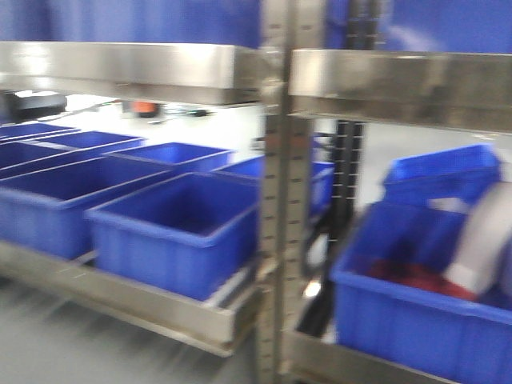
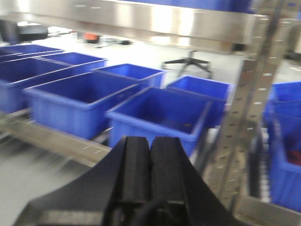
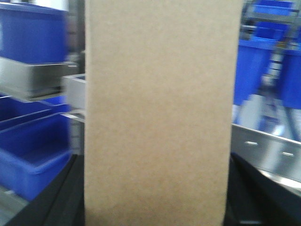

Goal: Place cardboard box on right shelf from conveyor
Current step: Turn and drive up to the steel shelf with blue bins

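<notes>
A stainless-steel rack (image 1: 352, 360) is filling the front view, with a perforated grey upright (image 1: 280, 240) dividing it into 2 bays. The right shelf (image 1: 400, 84) is showing its broad shiny lip at upper right, and the left shelf lip (image 1: 120, 68) is running at about the same height. Below on the left, rows of open blue bins (image 1: 180, 232) are sitting side by side on a lower steel ledge (image 1: 144, 300). On the right, another blue bin (image 1: 408, 328) is holding something red and a pale grey object, both too blurred to name. The cardboard box (image 3: 157, 113) is standing upright in the right wrist view, plain tan, covering the middle from top to bottom, with bins and steel ledges showing behind it. The right claw (image 3: 153, 207) is holding this box, its dark fingers (image 3: 51, 197) showing on either side of the bottom edge. The left claw (image 2: 150, 160) is hanging near the left bay with its 2 black pads (image 2: 136, 165) pressed together, gripping nothing. Far behind the bins, a black chair base (image 2: 188, 63) is resting on the light floor (image 2: 155, 54).
</notes>
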### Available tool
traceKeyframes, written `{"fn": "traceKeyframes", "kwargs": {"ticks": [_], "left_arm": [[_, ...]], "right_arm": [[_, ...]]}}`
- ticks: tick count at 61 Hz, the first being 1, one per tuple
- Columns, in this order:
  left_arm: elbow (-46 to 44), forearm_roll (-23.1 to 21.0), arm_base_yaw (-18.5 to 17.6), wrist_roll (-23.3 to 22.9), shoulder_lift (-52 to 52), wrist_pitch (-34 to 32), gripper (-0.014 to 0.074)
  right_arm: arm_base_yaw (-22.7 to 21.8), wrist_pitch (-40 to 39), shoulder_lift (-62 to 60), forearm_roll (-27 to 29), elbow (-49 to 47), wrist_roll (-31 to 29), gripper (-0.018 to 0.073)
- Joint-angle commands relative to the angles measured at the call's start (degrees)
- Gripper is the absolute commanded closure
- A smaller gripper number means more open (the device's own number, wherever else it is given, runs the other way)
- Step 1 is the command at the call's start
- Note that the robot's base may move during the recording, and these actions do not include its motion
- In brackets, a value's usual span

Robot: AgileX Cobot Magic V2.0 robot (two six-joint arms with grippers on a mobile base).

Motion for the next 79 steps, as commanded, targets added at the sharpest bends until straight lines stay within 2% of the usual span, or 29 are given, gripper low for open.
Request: {"fn": "traceKeyframes", "kwargs": {"ticks": [1,79], "left_arm": [[0.35,-0.34,-0.15,0.01,-0.31,-4.88,0.0712],[0.35,-0.34,-0.15,0.01,-0.31,-4.88,0.0713]], "right_arm": [[-0.25,-6.2,0.49,-0.52,-1.72,-0.62,0.0551],[-0.25,-6.2,0.49,-0.52,-1.72,-0.62,0.0551]]}}
